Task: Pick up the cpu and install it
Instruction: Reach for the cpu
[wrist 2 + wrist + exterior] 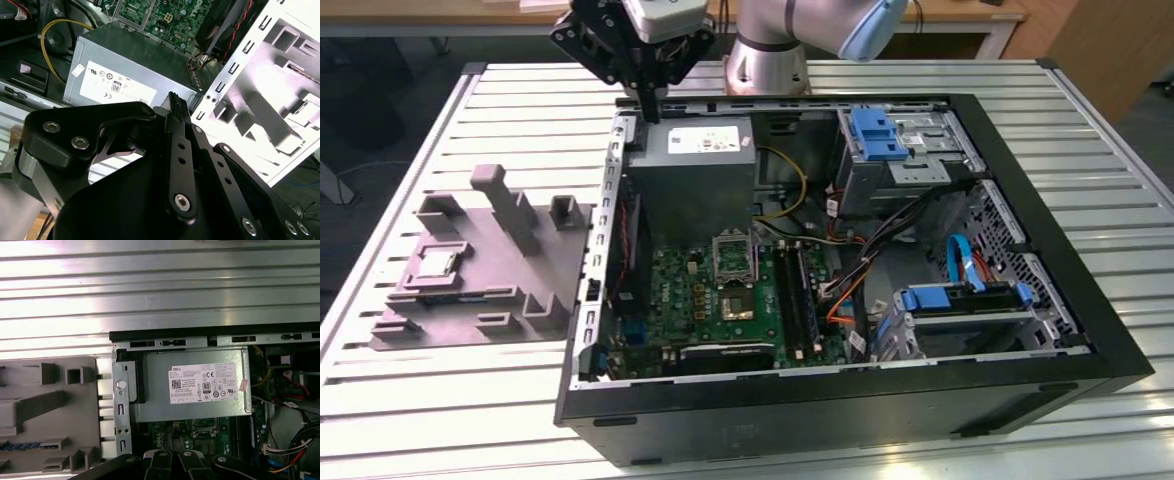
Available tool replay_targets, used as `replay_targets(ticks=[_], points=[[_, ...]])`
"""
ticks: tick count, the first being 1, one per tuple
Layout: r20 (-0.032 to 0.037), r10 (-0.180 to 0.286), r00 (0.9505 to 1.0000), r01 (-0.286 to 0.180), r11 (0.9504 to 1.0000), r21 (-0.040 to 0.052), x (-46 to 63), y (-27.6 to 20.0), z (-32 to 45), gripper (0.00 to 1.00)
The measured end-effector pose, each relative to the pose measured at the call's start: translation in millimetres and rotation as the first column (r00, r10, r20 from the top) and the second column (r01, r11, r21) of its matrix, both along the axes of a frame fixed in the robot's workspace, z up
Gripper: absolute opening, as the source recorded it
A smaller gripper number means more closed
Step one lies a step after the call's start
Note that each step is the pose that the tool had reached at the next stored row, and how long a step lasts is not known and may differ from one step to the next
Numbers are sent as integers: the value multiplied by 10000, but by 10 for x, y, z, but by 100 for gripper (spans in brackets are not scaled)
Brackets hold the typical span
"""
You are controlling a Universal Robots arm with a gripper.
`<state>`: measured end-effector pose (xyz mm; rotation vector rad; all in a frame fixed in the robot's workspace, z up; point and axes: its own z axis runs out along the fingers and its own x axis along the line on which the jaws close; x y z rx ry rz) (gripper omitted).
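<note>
The hand (647,110) hung over the rear corner of the open computer case (854,405), above the power supply (700,185) and near the tabletop (454,410) edge where the arm's base stood. Its fingers (174,100) stood together, and nothing could be seen between them in the second wrist view. The cpu (438,262) lay flat in a shallow recess of the grey moulded tray (520,305). The tray sat just beside the case, toward the tabletop's edge on the exterior view's left, so the chip was well apart from the hand. Judging by this, the step in hand was the reach for the pickup, with nothing yet grasped. To do it well, the hand would probably need to clear the case's side wall and the tray's tall raised blocks. It would then need to part its fingers before lowering and come down squarely over the chip. A thin, flat piece like this likely called for a light pinch on opposite edges while being kept level. A tilted grip could let it slip or catch on the recess. The socket (736,300) on the motherboard looked uncovered, though its details were too small to be sure of.
</note>
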<state>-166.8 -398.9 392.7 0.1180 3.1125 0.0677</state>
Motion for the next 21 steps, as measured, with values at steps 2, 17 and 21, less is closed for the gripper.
replay_targets(ticks=[2,17,21], points=[[0,0,10000,0,10000,0,-8,0,-1,11],[0,1,10000,-1,10000,-1,-47,0,-3,11],[0,1,10000,-1,10000,-1,-56,0,-4,11]])
